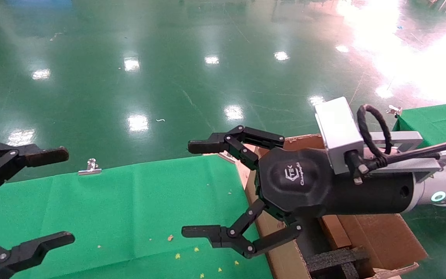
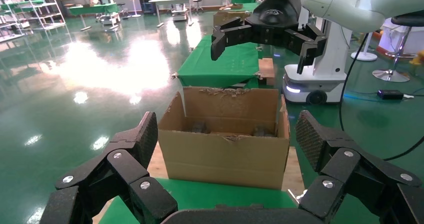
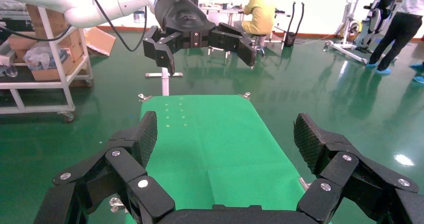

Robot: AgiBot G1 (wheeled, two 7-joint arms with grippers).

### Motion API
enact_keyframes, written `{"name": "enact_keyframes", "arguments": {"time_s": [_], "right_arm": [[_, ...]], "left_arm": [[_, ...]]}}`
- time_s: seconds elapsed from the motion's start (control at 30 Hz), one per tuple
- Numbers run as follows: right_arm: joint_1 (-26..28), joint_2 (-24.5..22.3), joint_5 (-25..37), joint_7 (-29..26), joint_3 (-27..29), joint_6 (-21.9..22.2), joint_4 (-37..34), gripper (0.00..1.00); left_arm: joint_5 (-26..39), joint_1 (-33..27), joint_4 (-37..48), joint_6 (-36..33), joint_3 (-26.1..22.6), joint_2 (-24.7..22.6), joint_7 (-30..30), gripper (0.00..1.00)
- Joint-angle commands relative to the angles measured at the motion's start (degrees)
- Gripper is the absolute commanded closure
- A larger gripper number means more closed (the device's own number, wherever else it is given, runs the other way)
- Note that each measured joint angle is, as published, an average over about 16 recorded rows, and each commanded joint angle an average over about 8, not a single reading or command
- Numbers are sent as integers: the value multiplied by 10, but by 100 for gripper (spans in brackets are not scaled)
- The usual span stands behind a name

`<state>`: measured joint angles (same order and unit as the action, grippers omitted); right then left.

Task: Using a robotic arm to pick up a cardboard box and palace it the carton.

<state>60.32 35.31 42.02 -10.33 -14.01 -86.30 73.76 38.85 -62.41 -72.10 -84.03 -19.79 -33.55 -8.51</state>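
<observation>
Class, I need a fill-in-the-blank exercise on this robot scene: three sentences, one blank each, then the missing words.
1. The right gripper hangs with its jaws ____.
2. The table wears a ____ cloth.
3. Black foam lies inside the ____.

Missing words: open; green; carton

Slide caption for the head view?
Open right pincer above green table beside the carton; left pincer open.

Corrugated cardboard carton (image 2: 225, 151), ragged edges; matt green cloth (image 1: 130, 209); glossy floor (image 1: 168, 58).
</observation>
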Motion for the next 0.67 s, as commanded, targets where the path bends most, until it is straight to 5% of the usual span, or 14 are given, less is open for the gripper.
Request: {"name": "enact_keyframes", "arguments": {"time_s": [0.03,0.67], "right_arm": [[-3,1,0,1,4,-2,1,0],[9,-2,0,-3,-15,4,-1,0]], "left_arm": [[0,0,0,0,0,0,0,0],[0,0,0,0,0,0,0,0]]}}
